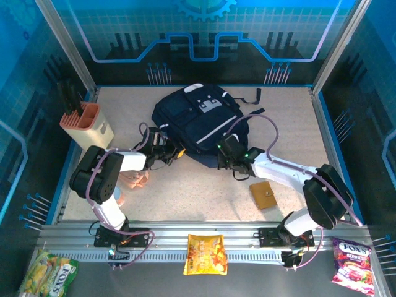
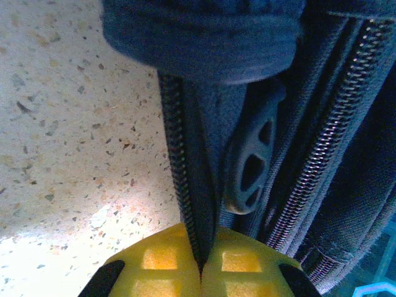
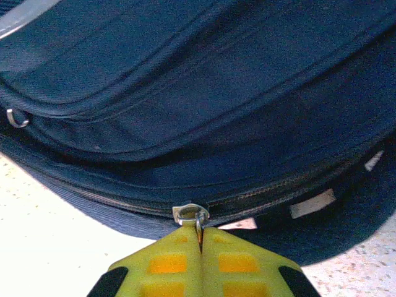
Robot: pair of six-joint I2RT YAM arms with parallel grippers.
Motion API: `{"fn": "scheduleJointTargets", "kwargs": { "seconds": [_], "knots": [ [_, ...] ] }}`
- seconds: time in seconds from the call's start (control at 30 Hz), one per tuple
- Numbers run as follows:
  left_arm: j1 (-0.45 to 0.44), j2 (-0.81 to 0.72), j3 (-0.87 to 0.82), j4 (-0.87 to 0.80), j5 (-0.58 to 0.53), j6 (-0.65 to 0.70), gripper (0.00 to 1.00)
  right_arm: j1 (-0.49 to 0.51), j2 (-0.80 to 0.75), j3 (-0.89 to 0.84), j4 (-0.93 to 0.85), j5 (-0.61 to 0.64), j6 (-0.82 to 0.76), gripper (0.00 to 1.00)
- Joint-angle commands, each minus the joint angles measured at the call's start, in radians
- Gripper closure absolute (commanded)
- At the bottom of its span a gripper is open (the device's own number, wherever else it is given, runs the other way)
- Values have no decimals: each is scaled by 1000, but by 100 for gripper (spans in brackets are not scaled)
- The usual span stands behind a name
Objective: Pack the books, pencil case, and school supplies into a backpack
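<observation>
The navy backpack [image 1: 197,120] lies flat at the middle of the table. At its left near edge, my left gripper [image 1: 176,153] is shut on the backpack's zipper edge [image 2: 185,161], the strip pinched between the yellow tips [image 2: 201,267]. My right gripper [image 1: 224,162] is at the bag's near right edge, shut [image 3: 200,240] on the metal zipper pull [image 3: 192,214] of the closed zipper. A tan-brown square school supply [image 1: 264,195] lies on the table just in front of the right arm. The books and the pencil case are out of view.
A peach-and-cream holder [image 1: 83,124] with black tools stands at the far left. A pale pink thing [image 1: 139,181] lies partly under the left arm. Snack bags lie on the front rail: yellow [image 1: 206,253], pink [image 1: 352,265], green-yellow [image 1: 46,275].
</observation>
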Motion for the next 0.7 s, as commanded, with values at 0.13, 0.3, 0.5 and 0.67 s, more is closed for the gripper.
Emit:
{"fn": "scheduleJointTargets", "kwargs": {
  "seconds": [0.13,0.3,0.5,0.67],
  "knots": [
    [27,6,28,-26,-14,32,100,-19,65,61,-93,-28,-68,94],
    [26,4,27,-27,-6,33,100,-20,95,85,-99,-41,-78,83],
    [27,2,33,-38,-8,42,100,-19,97,90,-103,-25,-68,87],
    [38,-4,38,-53,-14,57,100,-24,51,73,-145,100,-40,99]
  ]
}}
